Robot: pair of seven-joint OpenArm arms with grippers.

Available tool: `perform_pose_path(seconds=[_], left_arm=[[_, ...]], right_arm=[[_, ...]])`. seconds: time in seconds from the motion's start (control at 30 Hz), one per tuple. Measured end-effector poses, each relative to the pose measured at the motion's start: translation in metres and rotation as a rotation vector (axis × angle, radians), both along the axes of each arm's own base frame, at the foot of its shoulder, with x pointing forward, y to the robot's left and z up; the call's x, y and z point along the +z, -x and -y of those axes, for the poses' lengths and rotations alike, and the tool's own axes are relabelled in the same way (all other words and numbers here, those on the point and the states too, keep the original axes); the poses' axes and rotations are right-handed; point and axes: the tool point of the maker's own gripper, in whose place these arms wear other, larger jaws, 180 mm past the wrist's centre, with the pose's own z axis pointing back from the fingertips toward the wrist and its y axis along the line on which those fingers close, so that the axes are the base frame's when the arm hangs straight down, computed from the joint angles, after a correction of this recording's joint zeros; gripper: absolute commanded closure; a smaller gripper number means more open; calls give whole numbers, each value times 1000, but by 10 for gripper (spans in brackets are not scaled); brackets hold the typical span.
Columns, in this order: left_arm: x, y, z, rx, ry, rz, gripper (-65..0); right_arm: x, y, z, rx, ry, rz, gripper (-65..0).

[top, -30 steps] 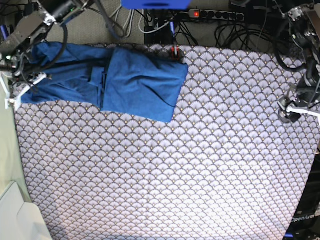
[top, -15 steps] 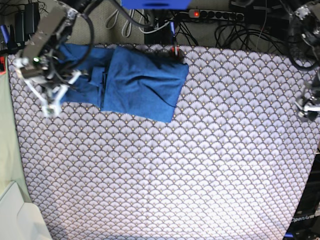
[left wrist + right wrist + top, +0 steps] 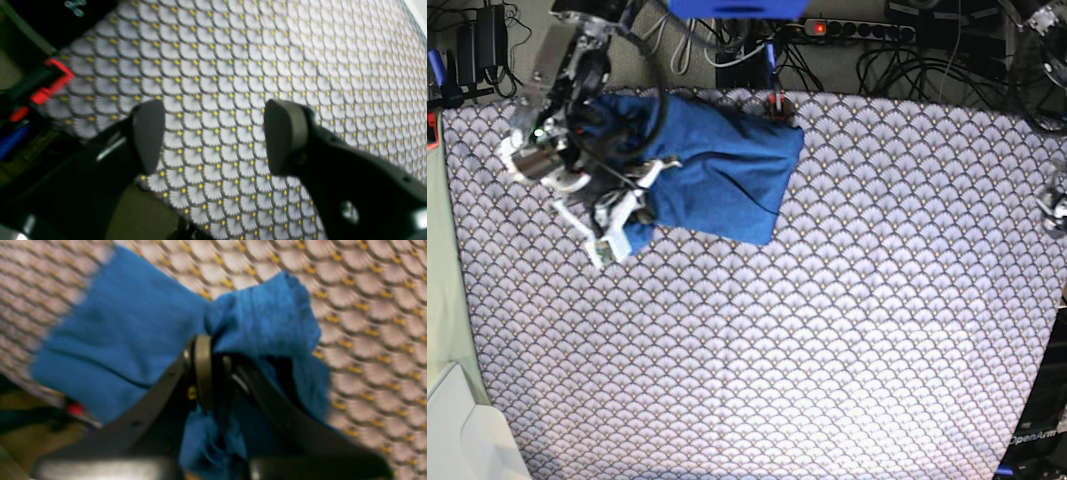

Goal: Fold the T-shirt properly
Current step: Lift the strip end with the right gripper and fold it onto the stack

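The blue T-shirt (image 3: 727,165) lies bunched at the back left of the scallop-patterned cloth (image 3: 827,330). My right gripper (image 3: 619,232) hangs over the shirt's left end. In the right wrist view this gripper (image 3: 213,370) is shut on a pinched fold of the T-shirt (image 3: 133,333), and fabric drapes on both sides of the fingers (image 3: 202,373). My left gripper (image 3: 217,136) is open and holds nothing, above a corner of the patterned cloth (image 3: 267,60). In the base view only a bit of the left gripper (image 3: 1055,205) shows at the right edge.
A red clamp (image 3: 775,101) grips the cloth's back edge beside the shirt, and another red clamp (image 3: 50,85) shows near the left gripper. A power strip (image 3: 857,28) and cables lie behind the table. A white object (image 3: 457,430) sits at the front left corner.
My right gripper has carried the shirt's left end to the right and forward, over the folded part. The left arm has drawn back toward the right edge.
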Motion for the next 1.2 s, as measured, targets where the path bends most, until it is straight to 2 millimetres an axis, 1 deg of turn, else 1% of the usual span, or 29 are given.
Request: perform_pose_path(seconds=[0.07, 0.17, 0.27, 0.33, 0.43, 0.57, 0.67, 0.77, 0.87, 0.97, 1.0, 1.07, 1.1, 1.2], left_arm=[[3, 3, -6, 19, -7, 5, -454], [13, 2, -15, 16, -40, 11, -454], [16, 2, -18, 20, -50, 12, -454], [17, 2, -19, 19, -56, 10, -454], [20, 1, -21, 16, -65, 13, -454], [20, 3, -22, 22, -72, 6, -454], [20, 2, -21, 18, -67, 8, -454], [13, 6, -17, 9, -39, -35, -454], [14, 5, -16, 7, -36, -31, -454], [14, 4, -16, 6, -35, -28, -454], [14, 4, -16, 6, -35, -28, -454], [15, 4, -15, 3, -33, -25, -454], [14, 4, -15, 3, -33, -26, -454], [14, 4, -15, 4, -33, -26, -454]], right_arm=[[-1, 2, -11, -16, -43, 6, 0], [1, 5, -34, -18, -107, 27, 0], [5, 6, -54, 4, -159, 66, 0], [-1, 6, -68, 7, -191, 44, 0], [-18, 5, -82, -17, -229, 2, 0], [-26, 0, -102, 11, -259, -8, 0], [-34, -5, -109, 29, -263, -25, 0], [-43, -8, -111, 36, -255, -55, 0], [-42, -13, -112, 38, -254, -49, -1], [-43, -11, -115, 50, -252, -52, -3], [-42, -10, -118, 63, -252, -51, -13], [-40, -7, -128, 94, -255, -53, -59], [-39, -5, -132, 104, -259, -53, -91], [-40, -3, -134, 106, -259, -53, -199]])
